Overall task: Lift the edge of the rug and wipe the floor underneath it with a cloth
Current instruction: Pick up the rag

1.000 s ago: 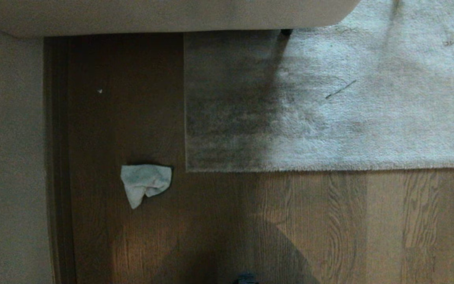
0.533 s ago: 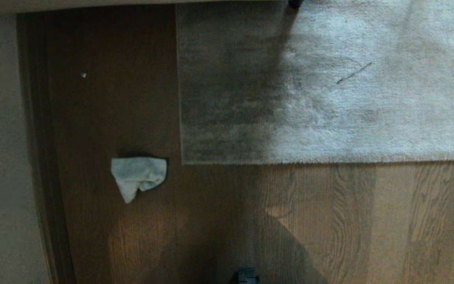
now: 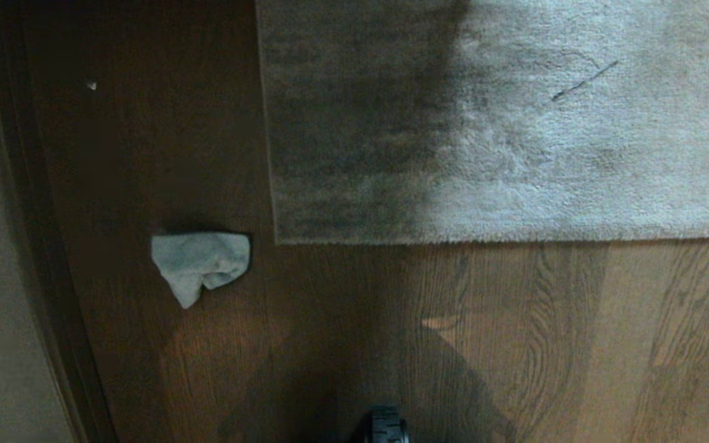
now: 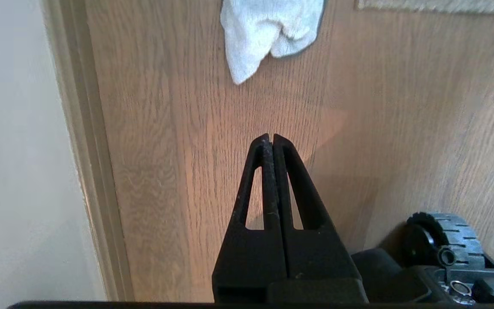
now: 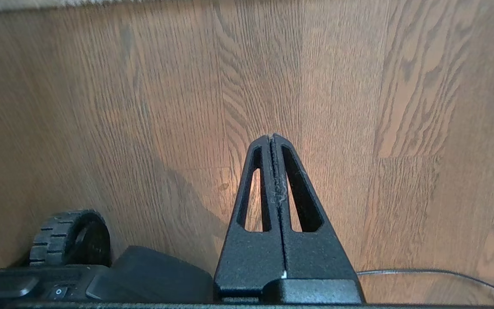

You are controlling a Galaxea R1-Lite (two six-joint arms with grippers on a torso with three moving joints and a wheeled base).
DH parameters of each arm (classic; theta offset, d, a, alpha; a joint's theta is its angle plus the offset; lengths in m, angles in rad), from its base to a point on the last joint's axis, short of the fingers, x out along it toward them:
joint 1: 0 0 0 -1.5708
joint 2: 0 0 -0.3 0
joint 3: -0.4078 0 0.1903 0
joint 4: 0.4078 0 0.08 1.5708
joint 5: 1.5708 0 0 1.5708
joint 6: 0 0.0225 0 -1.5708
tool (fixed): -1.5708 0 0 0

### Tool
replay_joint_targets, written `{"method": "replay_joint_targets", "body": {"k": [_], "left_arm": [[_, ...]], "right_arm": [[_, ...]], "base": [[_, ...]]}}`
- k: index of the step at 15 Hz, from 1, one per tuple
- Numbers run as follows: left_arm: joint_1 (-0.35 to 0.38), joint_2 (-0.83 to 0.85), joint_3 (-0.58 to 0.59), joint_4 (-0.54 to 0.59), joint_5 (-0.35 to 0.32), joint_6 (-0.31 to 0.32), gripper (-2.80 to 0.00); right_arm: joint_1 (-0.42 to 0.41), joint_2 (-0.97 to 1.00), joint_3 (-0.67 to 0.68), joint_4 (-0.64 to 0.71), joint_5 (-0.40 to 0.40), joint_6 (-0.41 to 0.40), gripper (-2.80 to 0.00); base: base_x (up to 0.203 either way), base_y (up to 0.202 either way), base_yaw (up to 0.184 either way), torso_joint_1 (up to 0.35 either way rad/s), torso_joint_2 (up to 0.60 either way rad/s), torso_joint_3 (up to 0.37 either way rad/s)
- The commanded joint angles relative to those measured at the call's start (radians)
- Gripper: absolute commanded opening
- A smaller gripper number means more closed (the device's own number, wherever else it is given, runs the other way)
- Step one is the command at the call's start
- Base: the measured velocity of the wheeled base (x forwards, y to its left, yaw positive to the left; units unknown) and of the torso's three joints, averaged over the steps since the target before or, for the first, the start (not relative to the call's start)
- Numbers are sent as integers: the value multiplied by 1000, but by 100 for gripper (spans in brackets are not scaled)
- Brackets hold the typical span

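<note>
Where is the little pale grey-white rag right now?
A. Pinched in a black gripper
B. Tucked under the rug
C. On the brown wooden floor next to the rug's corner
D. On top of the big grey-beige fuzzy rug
C: the small pale grey-white rag lies loose on the brown wood-grain floor, apart from the big grey-beige rug's corner, with no gripper near it.

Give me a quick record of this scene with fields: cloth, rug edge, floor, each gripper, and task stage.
cloth: crumpled cloth lying on the floor, left of the rug corner, apart from it
rug edge: rug edge lying flat, not lifted
floor: floor, brown wood grain
left gripper: left gripper jaws shut, empty, above the floor short of the cloth
right gripper: right gripper jaws shut, empty, above bare floor
task stage: nothing grasped yet
</note>
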State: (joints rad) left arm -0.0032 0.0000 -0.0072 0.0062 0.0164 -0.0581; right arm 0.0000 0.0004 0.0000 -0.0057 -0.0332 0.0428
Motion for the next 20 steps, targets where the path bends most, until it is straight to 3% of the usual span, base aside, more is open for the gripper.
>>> {"method": "replay_joint_targets", "body": {"k": [1, 20], "left_arm": [[1, 0, 3, -4, 0, -1, -280], [0, 0, 4, -6, 0, 3, -280]], "right_arm": [[0, 1, 0, 0, -1, 0, -280], [0, 0, 0, 0, -1, 0, -280]], "base": [[0, 0, 0, 3, 1, -117], [0, 0, 0, 0, 0, -5]]}}
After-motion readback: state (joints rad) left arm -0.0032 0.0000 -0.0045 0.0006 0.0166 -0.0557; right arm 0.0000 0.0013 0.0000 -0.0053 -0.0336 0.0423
